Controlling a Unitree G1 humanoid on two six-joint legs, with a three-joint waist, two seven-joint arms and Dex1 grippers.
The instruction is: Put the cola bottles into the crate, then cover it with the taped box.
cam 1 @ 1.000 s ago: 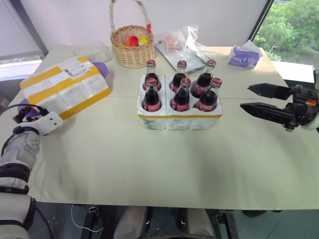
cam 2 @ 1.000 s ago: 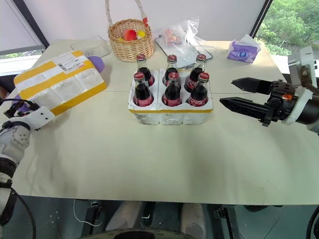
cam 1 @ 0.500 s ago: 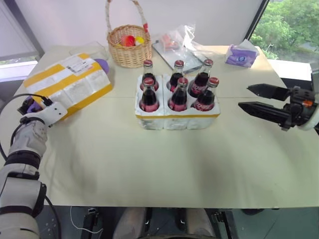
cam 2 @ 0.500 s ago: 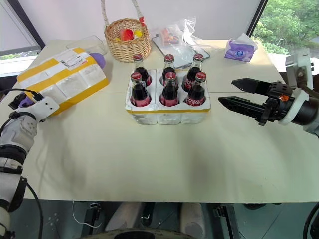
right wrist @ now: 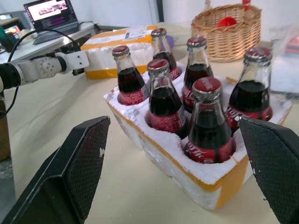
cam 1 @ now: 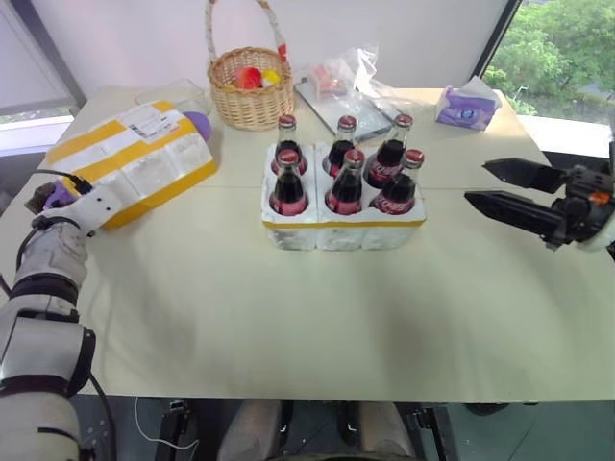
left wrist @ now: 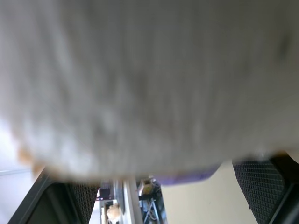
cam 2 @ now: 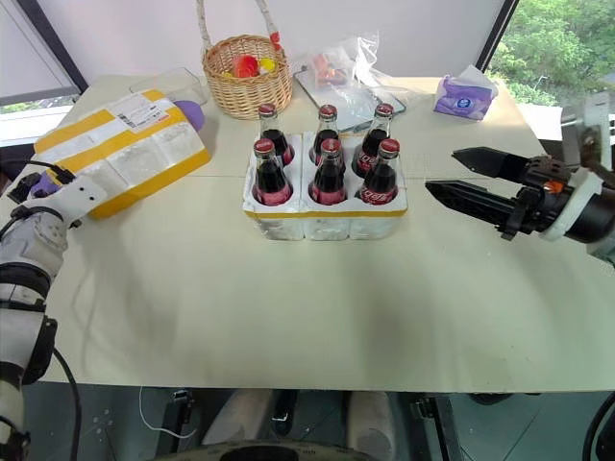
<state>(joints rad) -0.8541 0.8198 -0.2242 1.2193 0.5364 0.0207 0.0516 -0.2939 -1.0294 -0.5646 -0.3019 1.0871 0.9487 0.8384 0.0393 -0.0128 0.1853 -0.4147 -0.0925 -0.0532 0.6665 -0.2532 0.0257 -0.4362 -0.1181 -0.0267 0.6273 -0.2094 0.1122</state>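
The cola bottles [right wrist: 207,122] carry red labels with white script, too small to read.

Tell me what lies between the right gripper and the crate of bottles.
Nothing: in the left eye view, only bare cream table separates the open right gripper from the crate. The right wrist view agrees.

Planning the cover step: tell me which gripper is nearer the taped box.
Left. The left gripper is at the taped box's near end, the foam between its open fingers. The right gripper hangs open across the table, beyond the crate.
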